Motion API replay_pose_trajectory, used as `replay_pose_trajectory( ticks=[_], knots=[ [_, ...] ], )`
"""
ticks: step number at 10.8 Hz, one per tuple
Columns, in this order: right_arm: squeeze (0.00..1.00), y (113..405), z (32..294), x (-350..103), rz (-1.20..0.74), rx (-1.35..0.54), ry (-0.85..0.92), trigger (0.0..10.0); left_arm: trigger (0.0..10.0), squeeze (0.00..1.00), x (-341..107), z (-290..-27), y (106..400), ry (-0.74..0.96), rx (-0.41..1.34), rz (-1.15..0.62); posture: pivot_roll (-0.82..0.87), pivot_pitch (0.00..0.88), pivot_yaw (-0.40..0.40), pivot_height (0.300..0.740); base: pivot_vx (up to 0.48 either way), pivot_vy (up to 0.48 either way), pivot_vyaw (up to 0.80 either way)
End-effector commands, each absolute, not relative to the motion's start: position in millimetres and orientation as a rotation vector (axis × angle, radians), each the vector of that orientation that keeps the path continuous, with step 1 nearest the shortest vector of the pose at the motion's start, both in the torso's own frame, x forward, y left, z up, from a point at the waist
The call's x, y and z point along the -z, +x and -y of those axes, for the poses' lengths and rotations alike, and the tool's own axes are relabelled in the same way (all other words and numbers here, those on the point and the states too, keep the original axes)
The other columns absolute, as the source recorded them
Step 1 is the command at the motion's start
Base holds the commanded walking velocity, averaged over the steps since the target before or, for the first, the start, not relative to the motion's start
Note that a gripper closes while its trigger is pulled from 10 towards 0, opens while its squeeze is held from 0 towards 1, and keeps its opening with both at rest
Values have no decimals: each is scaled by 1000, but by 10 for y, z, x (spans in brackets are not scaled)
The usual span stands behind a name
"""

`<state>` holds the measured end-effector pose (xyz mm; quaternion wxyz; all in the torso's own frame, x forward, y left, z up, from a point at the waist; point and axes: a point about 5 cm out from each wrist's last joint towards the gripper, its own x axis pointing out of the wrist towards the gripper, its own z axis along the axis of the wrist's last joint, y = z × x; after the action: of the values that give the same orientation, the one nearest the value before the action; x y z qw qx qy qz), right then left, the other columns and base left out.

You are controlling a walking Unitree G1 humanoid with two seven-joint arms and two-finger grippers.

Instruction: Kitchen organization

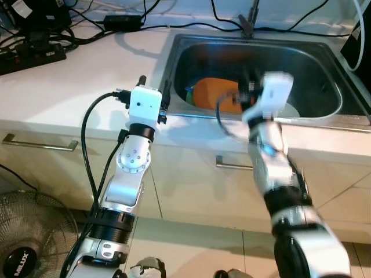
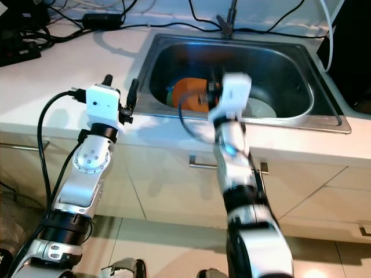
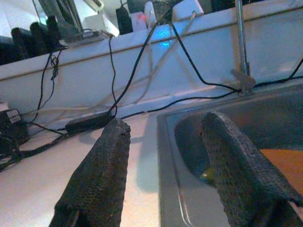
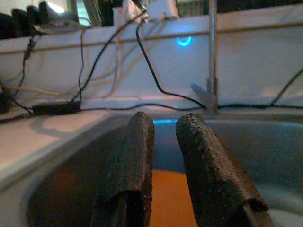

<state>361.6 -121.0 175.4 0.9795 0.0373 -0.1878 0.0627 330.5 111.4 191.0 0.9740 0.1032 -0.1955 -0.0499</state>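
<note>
White countertop (image 1: 64, 87): black power strip (image 1: 32, 55) at far left, black adapter brick (image 1: 122, 22) near back wall w/ black cables (image 1: 168, 26). Cream cabinet fronts below, metal bar handle (image 1: 39, 143). Grey floor fan (image 1: 26, 243) beside cabinets.

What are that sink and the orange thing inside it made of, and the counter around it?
The sink looks like brushed stainless steel: grey metal with a soft sheen and a thin rolled rim. The orange thing looks like matte plastic, uniformly coloured with rounded edges, though blur leaves that open. The counter is smooth, glossy white, perhaps stone or laminate.
</note>
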Motion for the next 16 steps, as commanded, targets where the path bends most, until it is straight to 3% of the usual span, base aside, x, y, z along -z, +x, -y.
replay_pose_trajectory(
  ticks=[1,12,16],
  knots=[
    [0,3603,1209,-1802,397,-127,67,10000,10000,0,-1859,-1108,3293,208,93,390,99,81,10,740,0,-401,0],
    [0,3548,1267,-1761,398,-106,67,10000,10000,0,-1805,-1040,3301,215,131,413,87,38,19,740,0,-402,-57],
    [0,3568,1382,-1681,360,-76,53,10000,10000,0,-1657,-1252,3337,236,74,355,86,61,14,740,0,-401,0]
  ],
)
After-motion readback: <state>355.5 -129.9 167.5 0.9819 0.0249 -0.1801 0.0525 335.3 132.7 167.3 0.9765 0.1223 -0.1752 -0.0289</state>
